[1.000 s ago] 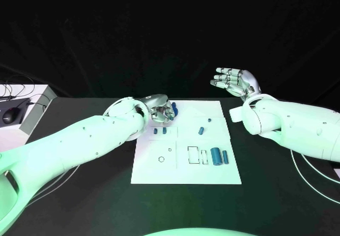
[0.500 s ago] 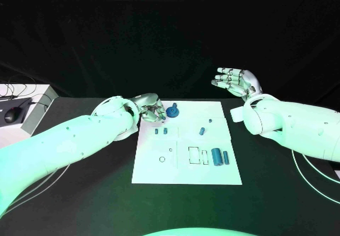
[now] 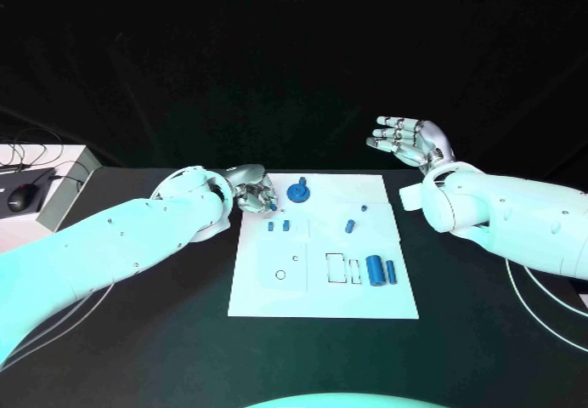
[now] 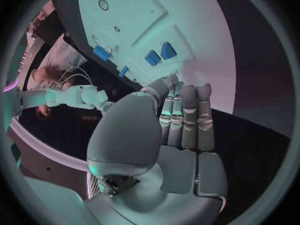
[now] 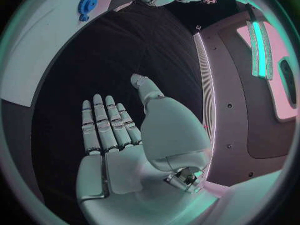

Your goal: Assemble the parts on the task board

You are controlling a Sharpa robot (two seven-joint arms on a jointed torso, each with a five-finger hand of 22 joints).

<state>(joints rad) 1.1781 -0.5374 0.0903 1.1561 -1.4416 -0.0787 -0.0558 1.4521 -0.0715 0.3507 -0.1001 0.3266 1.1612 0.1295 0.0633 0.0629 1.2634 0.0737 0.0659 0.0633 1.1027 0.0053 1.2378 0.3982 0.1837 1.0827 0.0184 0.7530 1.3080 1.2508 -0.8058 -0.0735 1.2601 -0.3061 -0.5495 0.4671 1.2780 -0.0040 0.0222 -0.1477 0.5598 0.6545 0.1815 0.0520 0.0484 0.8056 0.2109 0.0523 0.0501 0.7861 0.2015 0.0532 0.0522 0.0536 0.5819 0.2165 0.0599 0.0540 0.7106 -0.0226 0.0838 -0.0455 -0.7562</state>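
Resting at the far left corner of the white board [image 3: 321,293], left hand [image 3: 254,194] curled shut around a small blue part, just beside a blue gear [image 3: 299,194]. Raised well beyond the board's far right edge, right hand [image 3: 409,142] spread and empty. Small blue parts [image 3: 380,270] scattered mid-board; bare black counter [image 3: 147,340] all round.

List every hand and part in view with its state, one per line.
left hand: fingers curled in, holding a small blue part, at the task board's far left corner.
right hand: open, fingers spread, raised beyond the board.
blue gear: standing on the board, free of both hands.
two small blue pieces: on the board, side by side.
blue cylinder: lying on the board.
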